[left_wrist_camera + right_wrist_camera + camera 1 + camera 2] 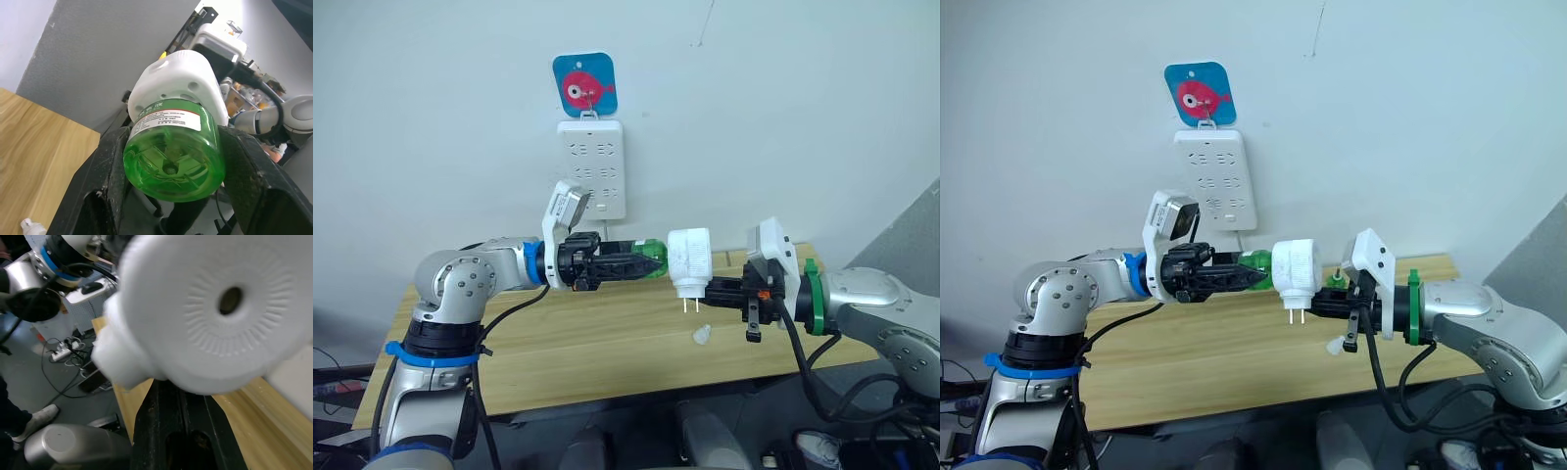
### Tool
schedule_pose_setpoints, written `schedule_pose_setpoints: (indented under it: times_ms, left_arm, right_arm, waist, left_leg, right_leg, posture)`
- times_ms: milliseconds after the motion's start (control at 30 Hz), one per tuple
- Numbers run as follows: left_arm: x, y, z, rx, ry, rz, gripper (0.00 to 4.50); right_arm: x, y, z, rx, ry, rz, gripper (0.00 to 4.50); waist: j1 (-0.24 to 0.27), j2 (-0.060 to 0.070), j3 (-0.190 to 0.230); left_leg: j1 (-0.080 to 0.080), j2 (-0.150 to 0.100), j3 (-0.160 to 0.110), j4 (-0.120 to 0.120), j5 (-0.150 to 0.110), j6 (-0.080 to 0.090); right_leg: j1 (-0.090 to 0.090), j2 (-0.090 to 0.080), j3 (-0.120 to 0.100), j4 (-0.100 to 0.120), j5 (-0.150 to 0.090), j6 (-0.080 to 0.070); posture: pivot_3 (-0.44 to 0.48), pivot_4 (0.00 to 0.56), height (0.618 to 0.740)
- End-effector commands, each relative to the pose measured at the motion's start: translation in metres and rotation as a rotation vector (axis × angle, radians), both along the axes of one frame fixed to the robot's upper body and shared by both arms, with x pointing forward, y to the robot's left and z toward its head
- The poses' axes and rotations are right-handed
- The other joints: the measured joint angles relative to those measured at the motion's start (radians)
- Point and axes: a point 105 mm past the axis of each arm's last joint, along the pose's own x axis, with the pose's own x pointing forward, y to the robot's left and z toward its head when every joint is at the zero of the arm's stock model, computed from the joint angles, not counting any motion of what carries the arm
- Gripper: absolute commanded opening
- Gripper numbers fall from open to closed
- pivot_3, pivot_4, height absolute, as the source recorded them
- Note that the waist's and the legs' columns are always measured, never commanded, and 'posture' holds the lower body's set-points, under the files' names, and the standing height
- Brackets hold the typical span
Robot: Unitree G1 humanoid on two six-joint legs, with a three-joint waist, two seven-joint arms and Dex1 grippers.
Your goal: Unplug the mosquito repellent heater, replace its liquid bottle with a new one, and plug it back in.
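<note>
The heater [689,260] is plain white, its round face moulded with fine ribs fanning out from a dark vent hole. The bottle [172,155] between the black fingers [108,172] of the left tool [625,265] is clear bright green — a white label with a red stripe and dark print wraps it. Below both tools, the desk [597,343] is pale yellow wood with straight grain. Behind the tools hangs a white power strip [591,166] under a blue card [585,84] bearing a pink fish.
</note>
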Motion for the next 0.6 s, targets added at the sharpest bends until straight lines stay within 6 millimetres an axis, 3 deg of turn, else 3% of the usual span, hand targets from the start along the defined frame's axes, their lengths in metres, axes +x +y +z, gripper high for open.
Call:
schedule_pose_setpoints:
  times_ms: [33,267,600]
  left_arm:
    - [0.006,0.002,0.008,-0.015,-0.071,0.049,2.39]
    - [0.008,0.001,-0.006,0.067,-0.162,0.060,2.39]
    - [-0.006,0.003,-0.013,0.091,-0.161,-0.025,2.39]
  right_arm:
    - [-0.010,0.001,0.015,0.035,-0.024,0.025,0.00]
    - [-0.005,0.002,0.037,0.144,0.025,-0.027,0.00]
    - [0.030,-0.003,0.062,0.291,0.074,-0.196,0.00]
  waist:
    - [0.000,0.000,0.000]
    - [-0.001,0.000,0.000]
    - [-0.003,0.000,0.000]
  left_leg:
    - [0.000,0.000,0.000,0.000,0.000,0.000]
    - [0.000,0.000,0.001,0.000,0.000,0.000]
    - [0.000,0.000,0.003,-0.001,0.000,0.000]
  right_leg:
    - [0.000,0.000,0.000,0.000,0.000,0.000]
    - [0.000,0.000,0.001,0.000,0.000,0.000]
    - [0.000,0.001,0.001,-0.001,0.000,0.000]
  posture:
    - [-0.191,0.104,0.740]
    - [-0.191,0.105,0.740]
    - [-0.187,0.104,0.740]
